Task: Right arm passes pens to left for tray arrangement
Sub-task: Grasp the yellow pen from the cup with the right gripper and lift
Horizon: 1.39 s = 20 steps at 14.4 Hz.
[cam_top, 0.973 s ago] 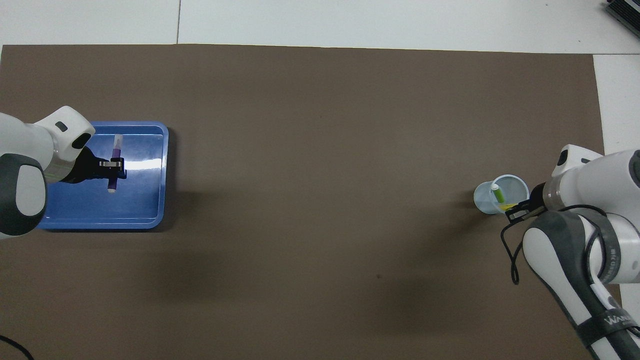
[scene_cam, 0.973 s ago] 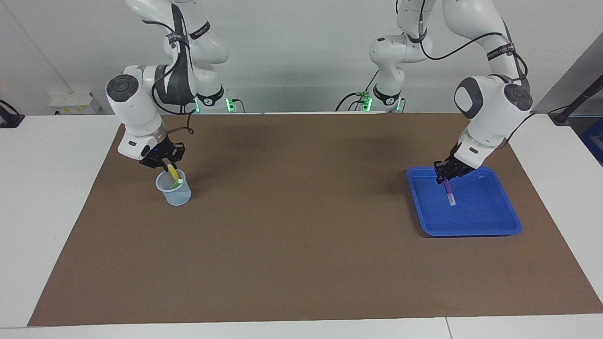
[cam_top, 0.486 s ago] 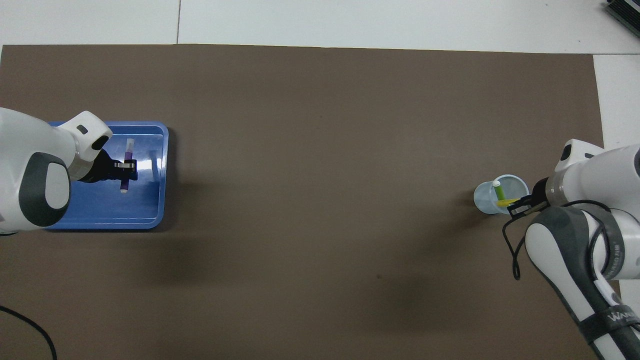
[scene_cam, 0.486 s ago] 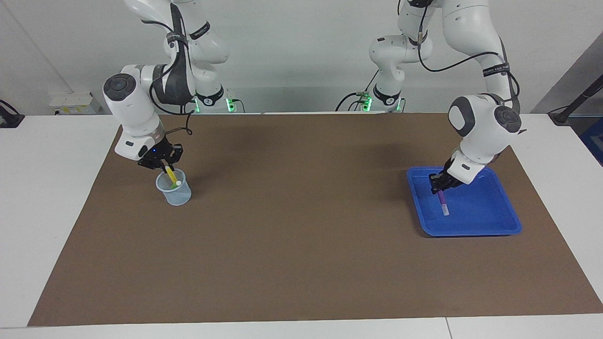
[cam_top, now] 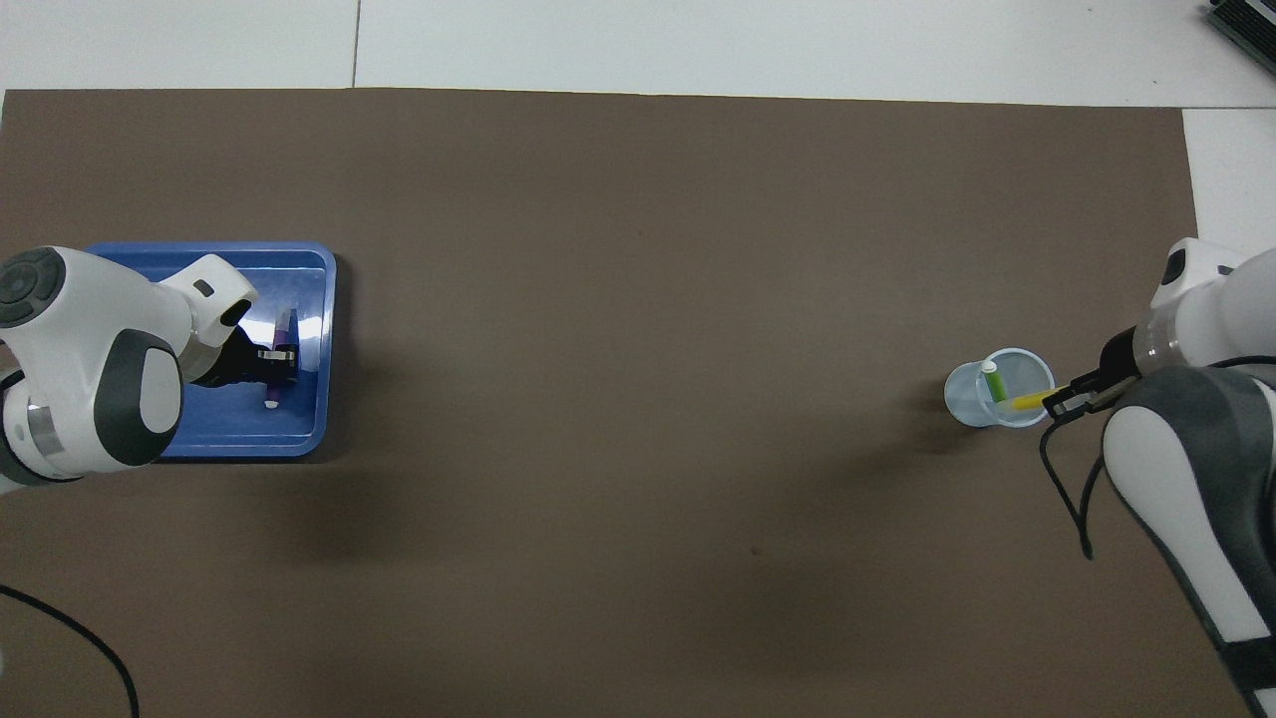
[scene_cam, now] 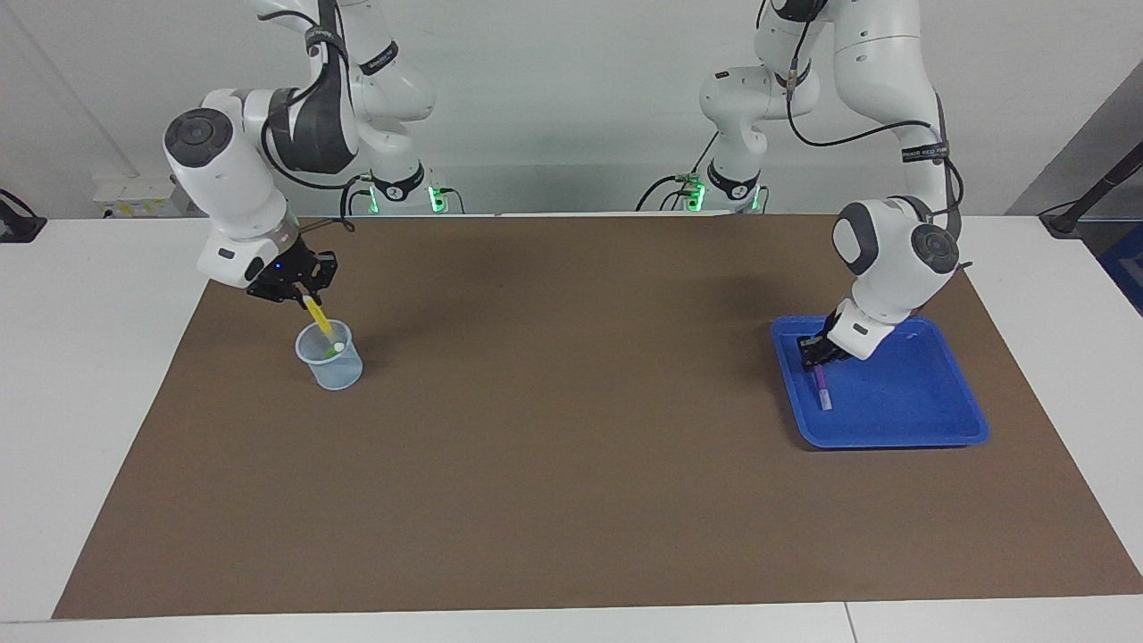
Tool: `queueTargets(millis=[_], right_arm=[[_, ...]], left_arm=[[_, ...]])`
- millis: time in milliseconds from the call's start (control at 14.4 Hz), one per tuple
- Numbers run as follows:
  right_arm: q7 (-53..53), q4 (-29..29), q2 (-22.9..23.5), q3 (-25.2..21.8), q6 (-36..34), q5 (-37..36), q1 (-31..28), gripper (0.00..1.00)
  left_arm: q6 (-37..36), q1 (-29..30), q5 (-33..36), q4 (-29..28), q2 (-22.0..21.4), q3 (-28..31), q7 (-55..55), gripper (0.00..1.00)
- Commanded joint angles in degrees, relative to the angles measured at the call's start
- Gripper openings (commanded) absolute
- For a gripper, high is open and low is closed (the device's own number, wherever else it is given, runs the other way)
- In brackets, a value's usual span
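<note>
My right gripper (scene_cam: 305,296) is shut on the top of the yellow pen (scene_cam: 318,320), above the translucent cup (scene_cam: 337,373). The pen slants down and its whitish tip is still inside the cup's rim. The green pen (cam_top: 992,382) stands in the cup (cam_top: 962,399) beside the yellow pen (cam_top: 1027,402). My left gripper (scene_cam: 813,353) is low inside the blue tray (scene_cam: 929,402), shut on the purple pen (scene_cam: 820,386). That pen points down to the tray floor along the rim toward the right arm's end. I cannot tell whether its tip touches.
A brown mat (scene_cam: 571,429) covers the table between the cup and the tray. The white tabletop (scene_cam: 89,357) shows around it. A thin black cable (cam_top: 60,628) lies near the left arm's corner of the mat.
My right gripper has risen and drawn the yellow pen most of the way out of the cup. My left gripper has sunk lower in the tray, carrying the purple pen toward the rim facing the cup.
</note>
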Motion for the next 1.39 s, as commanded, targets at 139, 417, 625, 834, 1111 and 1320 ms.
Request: queueTargets(millis=[139,417,625,834,1111,1320], right_arm=[[0.7,12.3,0.7,0.4,-10.4,1.9,3.8,0.00],[4.7,15.4,0.4,0.4,-10.8,9.4,7.5,0.00],[17.8,15.3,0.7,0.4,-5.9,16.5,11.9,0.00],[26.9,14.3,0.7,0.4,0.1,21.9,15.3,0.00],[30.9,11.7,-0.1,0.4,4.4,26.3,16.2,0.00],[35.7,11.4,-0.3,0.4,4.5,29.4,16.9,0.00]], left_arm=[[2.2,0.0,1.1,-1.3,0.9,0.1,2.8,0.00],[2.5,2.1,1.9,-0.9,1.2,0.1,12.6,0.00],[2.3,2.4,1.9,-0.4,1.5,0.0,14.0,0.20],[2.5,2.2,1.9,0.0,1.6,0.0,13.7,0.45],[2.7,2.3,1.4,0.6,1.7,0.0,13.0,0.71],[1.8,2.3,0.2,2.6,2.5,-0.1,12.4,0.93]])
